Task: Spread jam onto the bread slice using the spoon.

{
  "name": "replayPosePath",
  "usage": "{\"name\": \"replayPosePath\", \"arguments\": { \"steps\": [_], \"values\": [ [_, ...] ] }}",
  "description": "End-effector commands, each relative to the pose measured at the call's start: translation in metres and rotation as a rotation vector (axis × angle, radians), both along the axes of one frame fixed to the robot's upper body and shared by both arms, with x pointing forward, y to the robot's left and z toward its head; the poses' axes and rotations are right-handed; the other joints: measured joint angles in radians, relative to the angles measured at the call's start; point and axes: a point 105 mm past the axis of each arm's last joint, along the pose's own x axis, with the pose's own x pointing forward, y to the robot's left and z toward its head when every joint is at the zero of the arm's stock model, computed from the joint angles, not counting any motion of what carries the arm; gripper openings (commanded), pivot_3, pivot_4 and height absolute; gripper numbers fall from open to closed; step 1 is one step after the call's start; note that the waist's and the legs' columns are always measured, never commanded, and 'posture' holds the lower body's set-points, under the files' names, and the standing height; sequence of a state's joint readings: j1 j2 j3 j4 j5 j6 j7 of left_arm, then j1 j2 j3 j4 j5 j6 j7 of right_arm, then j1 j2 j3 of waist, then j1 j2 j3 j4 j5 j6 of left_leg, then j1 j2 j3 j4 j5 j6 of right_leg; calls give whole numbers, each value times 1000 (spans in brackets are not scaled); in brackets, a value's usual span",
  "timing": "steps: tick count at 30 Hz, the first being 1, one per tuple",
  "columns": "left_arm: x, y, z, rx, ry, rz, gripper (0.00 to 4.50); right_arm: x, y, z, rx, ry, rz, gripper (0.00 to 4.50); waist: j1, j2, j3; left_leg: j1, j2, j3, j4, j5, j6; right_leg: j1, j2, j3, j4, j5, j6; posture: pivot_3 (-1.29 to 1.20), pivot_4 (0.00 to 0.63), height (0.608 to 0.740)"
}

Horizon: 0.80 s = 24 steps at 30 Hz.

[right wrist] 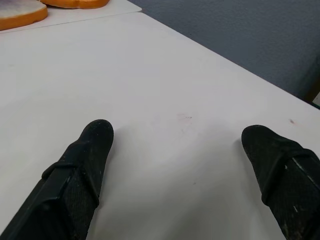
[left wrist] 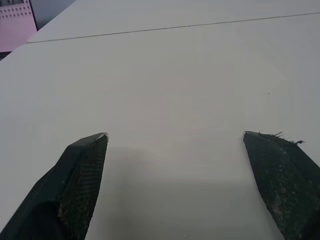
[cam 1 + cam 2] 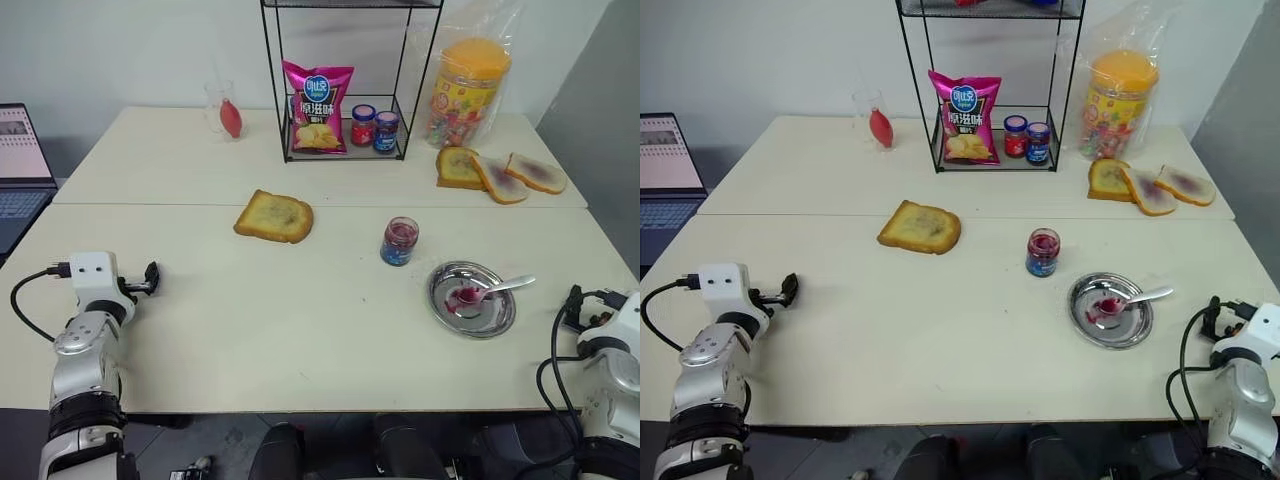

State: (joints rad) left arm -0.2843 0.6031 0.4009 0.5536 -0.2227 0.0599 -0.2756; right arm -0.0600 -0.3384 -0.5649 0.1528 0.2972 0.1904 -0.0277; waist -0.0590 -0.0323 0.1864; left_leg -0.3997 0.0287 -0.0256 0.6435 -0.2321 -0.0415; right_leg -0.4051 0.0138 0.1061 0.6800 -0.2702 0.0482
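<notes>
- Left claw (image 3: 152,277): low over the near left part of the desk (image 3: 300,330), fingers (image 2: 82,165) spread wide, nothing between them
- Right claw (image 1: 177,150): over the near right corner of the desk, close to the edge, fingers (image 1: 85,155) likewise wide apart and empty
- Bread slice (image 3: 273,216): lies flat near the desk's centre, a little left of the middle, across the seam between the two desk tops, mostly on its near side; nothing touches it
- Jam (image 3: 400,241): in a small clear jar with a blue label, lid off, upright, to the right of the bread slice and well apart from it
- Spoon (image 3: 490,290): rests on a round metal plate (image 3: 490,320) just beside the jar on its near right; bowl red-smeared and inside the plate, handle reaching over the rim toward the right
- Wire rack (image 3: 340,80) at the back holds a pink crisp bag (image 3: 318,105) and two lidded jars (image 3: 374,128)
- Three overlapping slices (image 3: 500,175) (purple spread on top) lie at the far right, in front of a bagged yellow-lidded tub (image 3: 468,90)
- A glass (image 3: 225,108) with something red in it stands far left; a laptop (image 3: 20,165) sits off the desk's left edge
</notes>
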Motion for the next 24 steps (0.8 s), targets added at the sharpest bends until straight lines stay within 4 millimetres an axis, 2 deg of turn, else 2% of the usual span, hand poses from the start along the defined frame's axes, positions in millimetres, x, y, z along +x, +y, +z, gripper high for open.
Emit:
{"name": "replayPosePath", "arguments": {
  "steps": [1,3,6,10,12,14,16,17,18,20,21,22,24],
  "values": [
    [-2,3,14,28,-31,-3,4500,0,-3,17,-32,-47,-3,4481,0,0,0,0,0,0,0,0,0,0,0,0,0,0,0,0,150,740],
    [-3,8,12,-9,-47,26,4500,-3,-8,16,-34,-42,-34,4481,0,0,0,0,0,0,0,0,0,0,0,0,0,0,0,0,150,740],
    [-1,1,16,0,-55,-18,4500,-3,-4,21,-42,-53,-15,4481,0,0,0,0,0,0,0,0,0,0,0,0,0,0,0,0,150,740],
    [0,-2,24,-25,-79,-38,4500,-3,-12,35,-17,-96,-15,4481,0,0,0,0,0,0,0,0,0,0,0,0,0,0,0,0,150,740],
    [0,-8,26,-67,-78,-94,4500,-2,-12,56,-53,-118,40,4481,0,0,0,0,0,0,0,0,0,0,0,0,0,0,0,0,150,740],
    [2,-22,40,-158,-87,-206,4500,7,1,94,-119,-160,200,4481,0,2,1,-1,0,1,0,0,0,-1,0,0,0,0,0,0,150,740],
    [5,-29,52,-255,-99,-270,4500,18,29,123,-142,-193,427,4481,-1,2,1,-1,0,1,0,0,0,-1,0,1,0,0,0,0,150,740],
    [5,-31,54,-285,-97,-284,4500,19,38,129,-131,-201,496,4481,-2,2,1,-1,0,1,0,0,0,-1,0,1,0,0,0,0,150,740],
    [10,-37,58,-307,-88,-320,4500,21,61,141,-118,-202,650,4481,-2,1,1,0,0,0,0,0,0,-1,1,0,0,0,0,0,150,740],
    [17,-44,62,-346,-77,-360,4500,19,92,153,-92,-185,844,4481,-2,1,1,0,1,-2,0,0,0,0,2,-2,1,0,-1,0,150,740],
    [25,-50,65,-352,-66,-385,4500,16,115,163,-63,-178,980,4481,-1,1,1,0,1,-3,0,0,0,0,2,-3,1,0,-1,0,150,740],
    [34,-58,67,-314,-43,-417,4500,11,143,170,-41,-157,1137,4481,0,1,1,0,1,-4,0,0,0,0,2,-3,1,-1,-1,0,150,740],
    [44,-65,69,-258,-11,-453,4500,1,172,176,-16,-112,1310,4481,1,2,1,-1,1,-5,1,0,0,0,2,-4,1,-1,-1,0,150,740]
  ]
}}
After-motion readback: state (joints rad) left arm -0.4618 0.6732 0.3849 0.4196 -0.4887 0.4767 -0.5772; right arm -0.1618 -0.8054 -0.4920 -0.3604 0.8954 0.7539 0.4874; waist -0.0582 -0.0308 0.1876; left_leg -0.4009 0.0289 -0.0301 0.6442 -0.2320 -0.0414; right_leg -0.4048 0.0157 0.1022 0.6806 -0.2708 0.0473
